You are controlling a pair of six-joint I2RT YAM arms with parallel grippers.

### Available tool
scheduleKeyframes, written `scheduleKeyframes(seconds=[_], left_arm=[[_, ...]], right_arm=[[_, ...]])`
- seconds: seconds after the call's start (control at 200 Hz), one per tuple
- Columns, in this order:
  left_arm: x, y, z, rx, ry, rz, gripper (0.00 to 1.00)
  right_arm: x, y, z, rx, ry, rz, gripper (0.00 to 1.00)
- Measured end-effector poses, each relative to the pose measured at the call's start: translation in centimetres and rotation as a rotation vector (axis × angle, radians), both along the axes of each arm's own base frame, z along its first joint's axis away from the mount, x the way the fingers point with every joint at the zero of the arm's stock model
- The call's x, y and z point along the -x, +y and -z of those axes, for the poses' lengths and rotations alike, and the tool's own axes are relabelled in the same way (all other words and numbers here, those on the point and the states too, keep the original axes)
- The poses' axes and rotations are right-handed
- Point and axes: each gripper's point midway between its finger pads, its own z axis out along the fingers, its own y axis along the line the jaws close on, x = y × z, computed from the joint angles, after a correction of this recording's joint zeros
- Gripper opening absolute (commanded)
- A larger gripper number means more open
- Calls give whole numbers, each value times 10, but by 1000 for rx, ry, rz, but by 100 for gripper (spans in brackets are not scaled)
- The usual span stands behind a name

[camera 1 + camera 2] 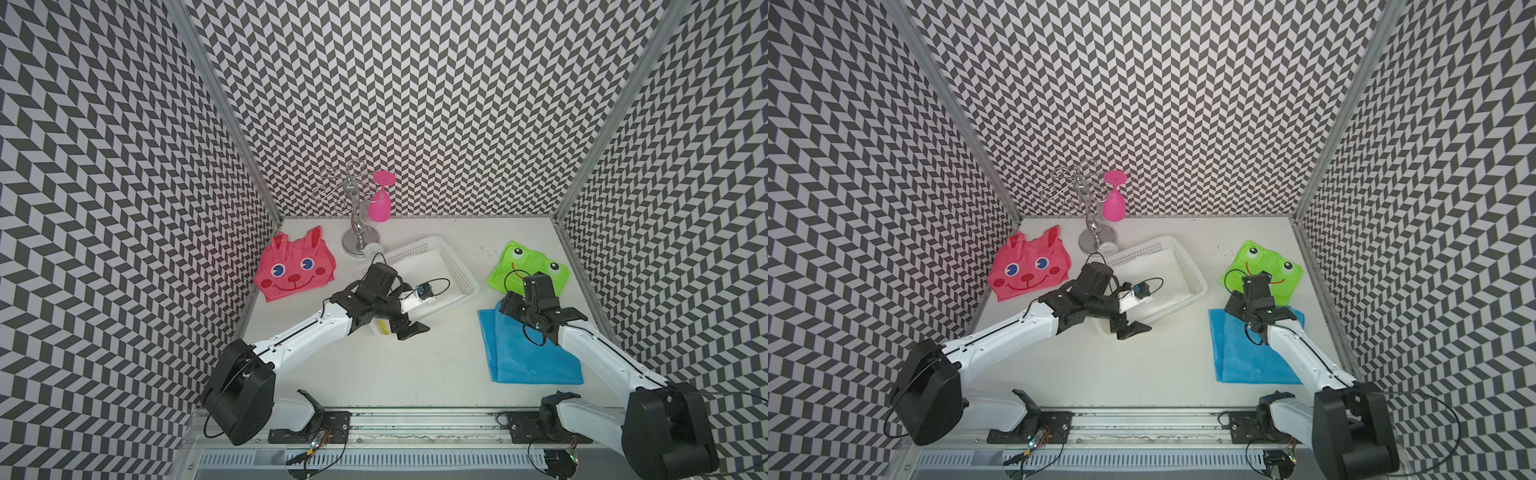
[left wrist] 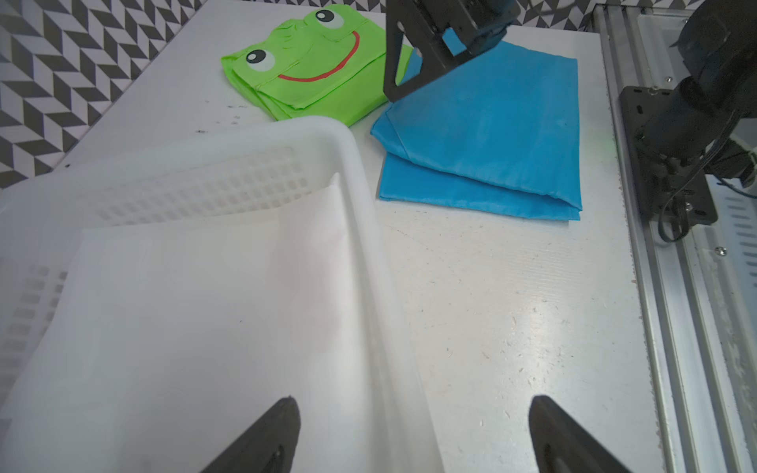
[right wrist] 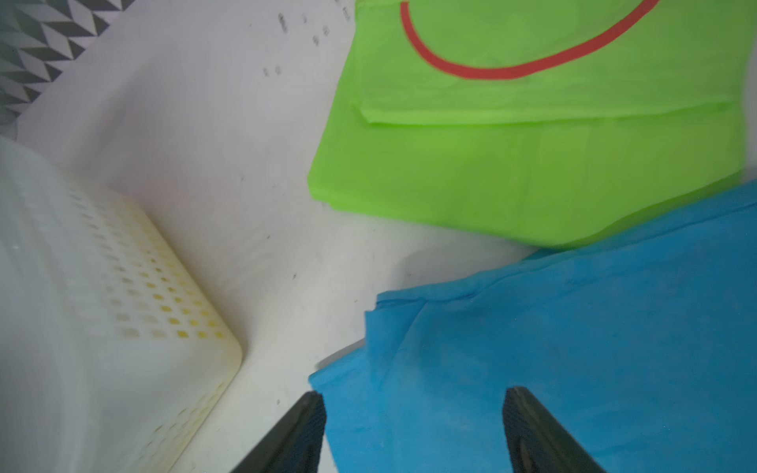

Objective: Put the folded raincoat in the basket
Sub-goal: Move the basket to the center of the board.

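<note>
The white lattice basket (image 1: 457, 266) (image 1: 1188, 266) (image 2: 311, 127) (image 3: 143, 295) stands mid-table. A folded white raincoat (image 2: 184, 307) (image 1: 417, 270) lies flat inside it. My left gripper (image 1: 409, 321) (image 1: 1129, 325) (image 2: 413, 399) hangs open over the basket's near rim, one finger above the white raincoat and one above the table, holding nothing. A folded blue raincoat (image 1: 532, 361) (image 1: 1250, 357) (image 2: 491, 135) (image 3: 573, 348) lies on the table at the right. My right gripper (image 1: 509, 307) (image 1: 1233, 305) (image 3: 413, 393) is open just above its far left corner, jaws well apart.
A folded green frog raincoat (image 1: 519, 266) (image 1: 1258, 257) (image 2: 311, 82) (image 3: 532, 164) lies just behind the blue one. A pink rabbit raincoat (image 1: 295, 266) (image 1: 1030, 266) lies at the back left. A chrome glass stand (image 1: 359, 232) with a pink glass (image 1: 380, 203) stands behind the basket.
</note>
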Motion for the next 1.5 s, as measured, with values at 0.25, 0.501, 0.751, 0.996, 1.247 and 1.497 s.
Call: scheduleKeyframes(seconds=[0.25, 0.501, 0.751, 0.996, 1.247, 1.497], left_arm=[[-29, -1, 46, -147, -80, -128, 54], [-39, 43, 42, -168, -121, -196, 41], [-43, 98, 42, -173, -85, -239, 40], [-28, 135, 50, -193, -59, -254, 38], [-32, 171, 52, -214, -63, -305, 32], [-35, 205, 55, -237, -47, -354, 30]], right_arm=[[1, -103, -8, -1, -55, 332, 87], [-1, -131, 19, 4, 4, 345, 90], [5, -142, 26, 30, 28, 374, 93], [19, -171, 31, 35, 34, 471, 94], [15, -168, 44, 6, 37, 404, 89], [-3, -146, 56, -67, -8, 255, 82]])
